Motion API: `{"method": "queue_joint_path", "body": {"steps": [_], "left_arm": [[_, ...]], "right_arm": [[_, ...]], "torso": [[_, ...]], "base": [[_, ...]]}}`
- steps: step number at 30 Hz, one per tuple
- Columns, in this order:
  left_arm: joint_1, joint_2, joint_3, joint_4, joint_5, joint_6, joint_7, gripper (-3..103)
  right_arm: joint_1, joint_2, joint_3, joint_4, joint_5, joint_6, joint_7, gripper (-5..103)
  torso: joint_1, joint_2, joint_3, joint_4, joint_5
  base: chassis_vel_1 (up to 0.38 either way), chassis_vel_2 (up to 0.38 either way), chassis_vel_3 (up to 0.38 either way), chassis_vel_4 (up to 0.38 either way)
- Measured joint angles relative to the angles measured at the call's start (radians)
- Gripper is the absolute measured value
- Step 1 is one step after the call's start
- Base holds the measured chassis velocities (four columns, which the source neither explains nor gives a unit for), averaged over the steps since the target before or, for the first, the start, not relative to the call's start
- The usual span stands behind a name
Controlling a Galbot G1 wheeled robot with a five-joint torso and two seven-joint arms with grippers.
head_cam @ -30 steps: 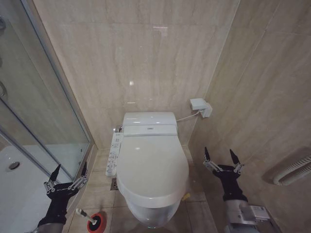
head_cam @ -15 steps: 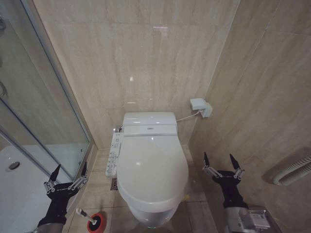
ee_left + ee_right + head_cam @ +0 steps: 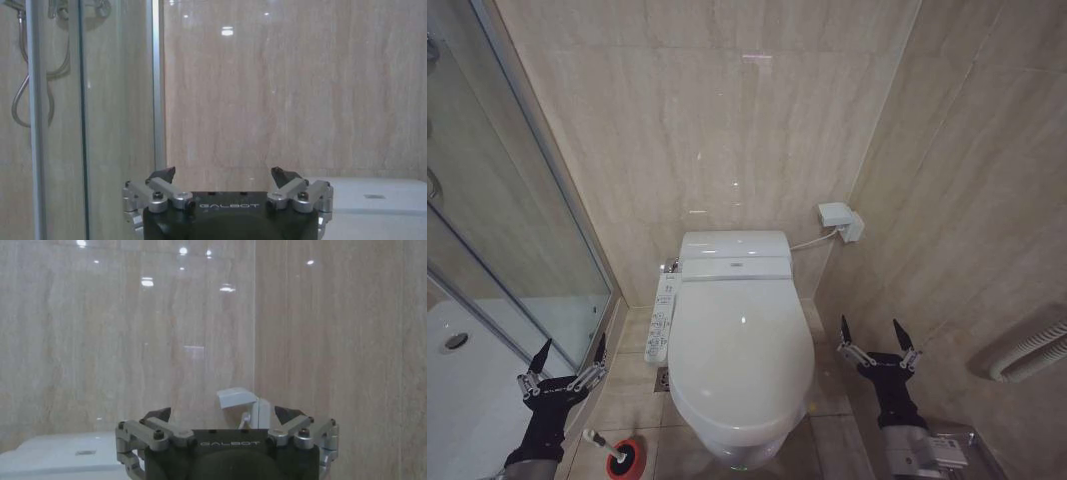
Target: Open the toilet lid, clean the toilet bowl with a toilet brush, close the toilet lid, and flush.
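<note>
Glossy smooth white plastic toilet lid (image 3: 741,345), polished beige stone-look wall tiles (image 3: 727,130), clear glass shower door (image 3: 487,240).

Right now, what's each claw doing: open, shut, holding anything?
Left claw: open, empty, beside the toilet near the shower glass.
Right claw: open, empty, right of the toilet.

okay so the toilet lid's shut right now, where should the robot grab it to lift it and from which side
Grip the glossy white oval plastic toilet lid at its rounded front edge, the end nearest the robot, probably coming from the front right, where the open right gripper hovers beside the white ceramic toilet bowl. The lid lies flat and seems hinged at the tank end, so the front edge should swing up most easily. The open left gripper waits by the glass shower door.
</note>
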Motion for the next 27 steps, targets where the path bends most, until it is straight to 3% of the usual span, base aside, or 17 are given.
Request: {"method": "queue_joint_path", "body": {"steps": [27], "left_arm": [[0.000,0.000,0.000,0.000,0.000,0.000,0.000,97]], "right_arm": [[-0.009,-0.011,-0.013,0.022,0.007,-0.014,0.005,100]], "torso": [[0.000,0.000,0.000,0.0000,0.0000]], "base": [[0.000,0.000,0.000,0.000]]}}
